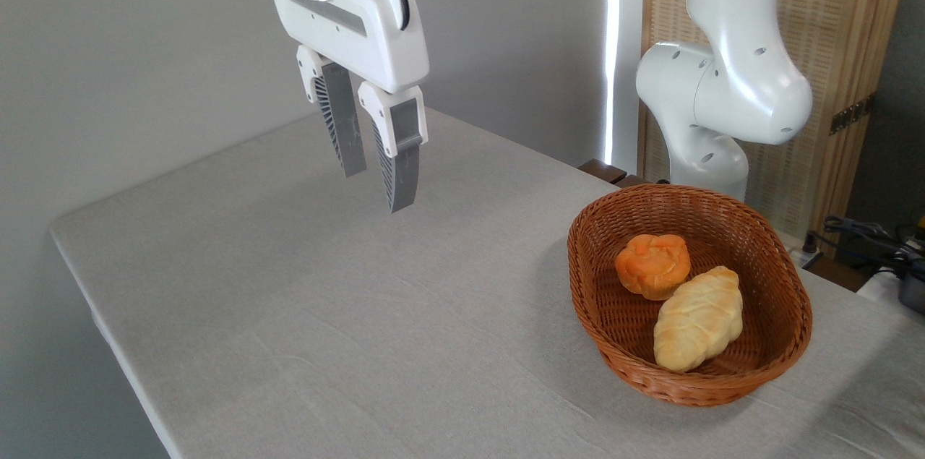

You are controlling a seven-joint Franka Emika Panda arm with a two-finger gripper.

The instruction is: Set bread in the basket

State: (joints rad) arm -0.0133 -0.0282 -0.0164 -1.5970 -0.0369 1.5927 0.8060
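So the table (289, 314) takes up most of the shot, covered in a plain light grey cloth, and it sits well below the gripper. The arm (723, 76) is next biggest, a white jointed thing standing far off to the gripper's right, behind the table's back edge. Then the basket (788, 343), reddish-brown wicker, oval, sitting on the cloth down and to the right of the gripper, well apart from it. The gripper (379, 188) itself hangs up in the air over the far side of the table, fingers pointing down with a wide gap between them, nothing in there at all. Inside the basket there's a pale yellow loaf (698, 319) at the near end, and touching it on the side closer to the gripper is the bread (652, 265), the little orange knotted bun, already lying in the basket.
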